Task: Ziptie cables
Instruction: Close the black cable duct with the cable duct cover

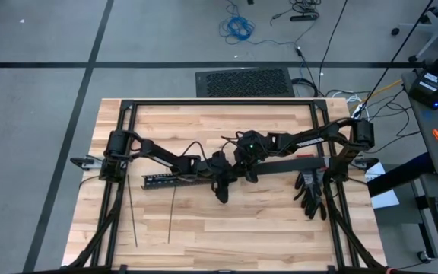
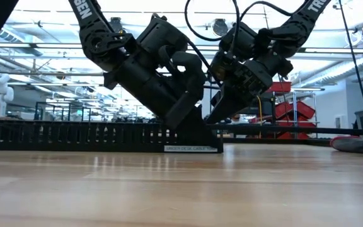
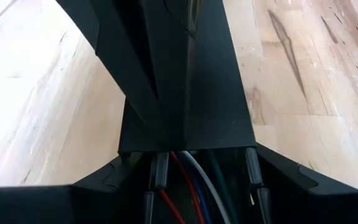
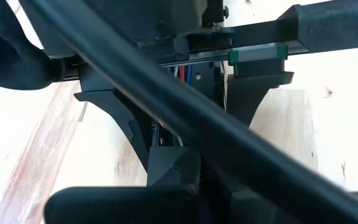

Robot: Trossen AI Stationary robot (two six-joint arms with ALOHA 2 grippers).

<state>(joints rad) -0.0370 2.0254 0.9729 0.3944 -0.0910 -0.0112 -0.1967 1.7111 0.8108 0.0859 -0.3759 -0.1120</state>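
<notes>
Both arms meet over the middle of the table point(image 1: 226, 236). The left gripper point(image 1: 223, 186) is down at the right end of the one slotted duct point(image 1: 166, 180), its fingers point(image 3: 160, 171) clamped on a wide black piece point(image 3: 185, 112). The cables point(image 3: 188, 183) show as thin red, white and blue strands between those fingers; whether they are clamped I cannot tell. The right gripper point(image 2: 229, 112) hangs just right of it, closed tight. Two zipties point(image 1: 132, 217) lie side by side near left, well apart from both grippers, the second point(image 1: 172, 217) to the right. One long black bar point(image 1: 295, 163) runs right, with black gloves point(image 1: 310, 194) near it.
</notes>
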